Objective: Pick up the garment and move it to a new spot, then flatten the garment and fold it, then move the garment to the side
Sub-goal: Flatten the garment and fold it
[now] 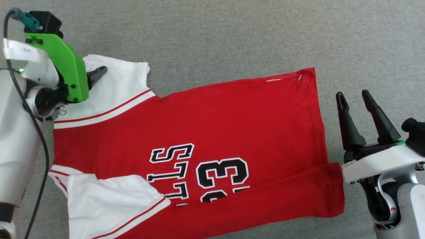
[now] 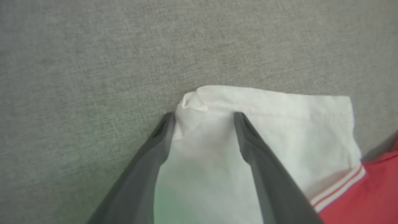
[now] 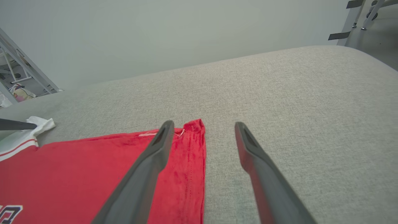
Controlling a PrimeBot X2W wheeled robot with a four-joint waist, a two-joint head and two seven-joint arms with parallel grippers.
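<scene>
My left jaws are standing apart, straddling the hemmed corner of a white sleeve and gripping nothing. My right jaws are gaping too, hovering just off the hem at the opposite end. The garment is lying spread on the grey woven surface, its long axis running from left jaws to right, so each arm is sitting nearest its own end. The cloth is looking thin and limp, with a red body, striped trim, and one long edge folded over the black lettering.

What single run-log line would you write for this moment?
garment: laid out | left fingers: open, at white sleeve | right fingers: open, beside hem
</scene>
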